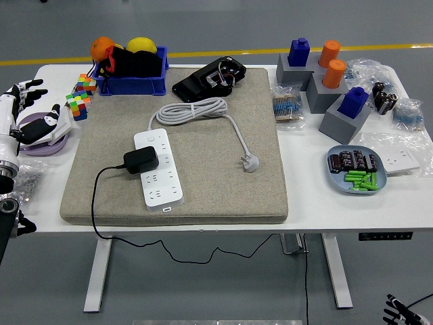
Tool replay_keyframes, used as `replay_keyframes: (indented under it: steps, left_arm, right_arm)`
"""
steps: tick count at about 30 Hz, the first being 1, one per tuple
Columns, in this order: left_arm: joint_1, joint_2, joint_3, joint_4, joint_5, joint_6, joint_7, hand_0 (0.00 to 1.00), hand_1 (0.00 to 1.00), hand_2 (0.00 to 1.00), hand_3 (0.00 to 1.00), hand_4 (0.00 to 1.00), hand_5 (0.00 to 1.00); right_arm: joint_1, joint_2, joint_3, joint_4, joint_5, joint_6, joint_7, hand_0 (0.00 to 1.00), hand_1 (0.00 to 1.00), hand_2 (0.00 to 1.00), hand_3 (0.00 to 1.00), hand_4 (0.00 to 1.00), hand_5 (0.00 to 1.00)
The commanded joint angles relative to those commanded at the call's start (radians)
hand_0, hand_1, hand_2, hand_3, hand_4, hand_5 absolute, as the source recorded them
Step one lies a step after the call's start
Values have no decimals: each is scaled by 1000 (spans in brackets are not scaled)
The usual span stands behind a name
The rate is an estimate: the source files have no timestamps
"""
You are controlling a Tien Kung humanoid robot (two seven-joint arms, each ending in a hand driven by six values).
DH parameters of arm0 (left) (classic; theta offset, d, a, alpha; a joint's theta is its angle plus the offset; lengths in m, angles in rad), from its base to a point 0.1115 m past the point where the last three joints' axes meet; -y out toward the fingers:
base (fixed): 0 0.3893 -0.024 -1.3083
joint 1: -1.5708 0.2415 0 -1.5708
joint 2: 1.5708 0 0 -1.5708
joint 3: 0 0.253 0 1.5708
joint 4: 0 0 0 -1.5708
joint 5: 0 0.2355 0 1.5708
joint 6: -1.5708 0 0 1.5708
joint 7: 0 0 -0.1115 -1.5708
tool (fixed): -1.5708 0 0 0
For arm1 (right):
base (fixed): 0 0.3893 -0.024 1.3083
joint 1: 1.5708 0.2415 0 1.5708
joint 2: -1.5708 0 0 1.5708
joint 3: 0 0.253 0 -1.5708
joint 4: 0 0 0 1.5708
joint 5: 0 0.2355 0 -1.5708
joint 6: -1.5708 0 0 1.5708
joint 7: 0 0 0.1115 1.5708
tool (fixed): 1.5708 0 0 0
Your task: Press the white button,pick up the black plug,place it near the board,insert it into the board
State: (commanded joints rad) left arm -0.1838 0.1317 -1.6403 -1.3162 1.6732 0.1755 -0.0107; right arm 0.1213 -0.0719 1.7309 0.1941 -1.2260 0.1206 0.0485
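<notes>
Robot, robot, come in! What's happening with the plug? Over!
Left hand open at table's left edge, holding nothing. Right hand barely visible, bottom corner. Black plug sits on white power strip, untouched. Nothing in the way.

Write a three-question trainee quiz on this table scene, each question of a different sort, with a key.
1. True or false: the black plug adapter sits on the white power strip.
2. Multiple choice: the white three-pin plug at the end of the grey cable lies on
A. the bare white table
B. the grey felt mat
C. the blue tray of green cells
3. Fill in: the robot's left hand is at the table's ____ edge, fingers spread, holding nothing.

Key: 1 true; 2 B; 3 left
</notes>
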Motion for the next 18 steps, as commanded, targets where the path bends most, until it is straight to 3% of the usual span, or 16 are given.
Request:
replay_keyframes:
  steps: [18]
  left_arm:
    - [2,1,1,1,1,0,4,795,762,711,745,675,2]
  right_arm:
    - [-2,-3,-6,-2,1,0,1,767,700,692,661,734,494]
